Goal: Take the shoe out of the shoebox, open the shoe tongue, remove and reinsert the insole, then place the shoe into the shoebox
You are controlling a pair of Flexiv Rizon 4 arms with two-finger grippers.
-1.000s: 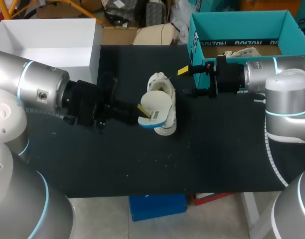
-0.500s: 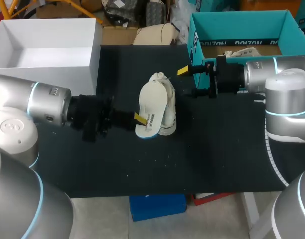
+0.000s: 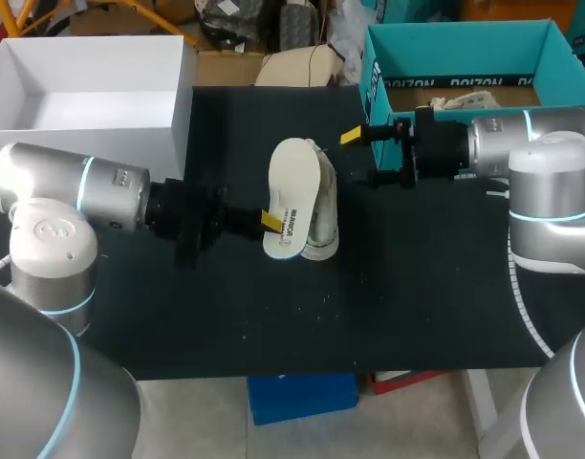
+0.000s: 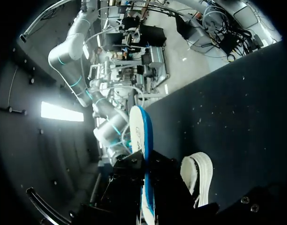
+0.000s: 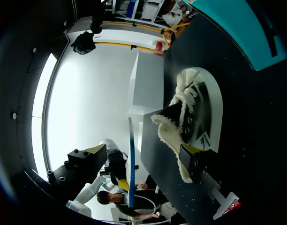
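Observation:
In the head view a white insole (image 3: 292,196) is held above a white fleece-lined shoe (image 3: 323,222) at mid-table and covers most of it. My left gripper (image 3: 270,223) is shut on the insole's near edge. In the left wrist view the insole (image 4: 142,150) stands edge-on between the fingers, its blue underside showing, with the shoe (image 4: 198,176) beside it. My right gripper (image 3: 362,156) hangs open to the shoe's right, holding nothing. In the right wrist view the shoe (image 5: 196,112) lies ahead of the open right gripper (image 5: 144,150), and the insole (image 5: 131,164) appears as a thin edge.
The teal shoebox (image 3: 374,67) stands open at the back right, behind my right arm. A large white box (image 3: 173,91) stands at the back left. The black table (image 3: 302,316) is bare in front of the shoe.
My left arm has turned the insole from tilted to lying flat and face-up over the shoe, and its wrist has come down lower. The right arm has not moved.

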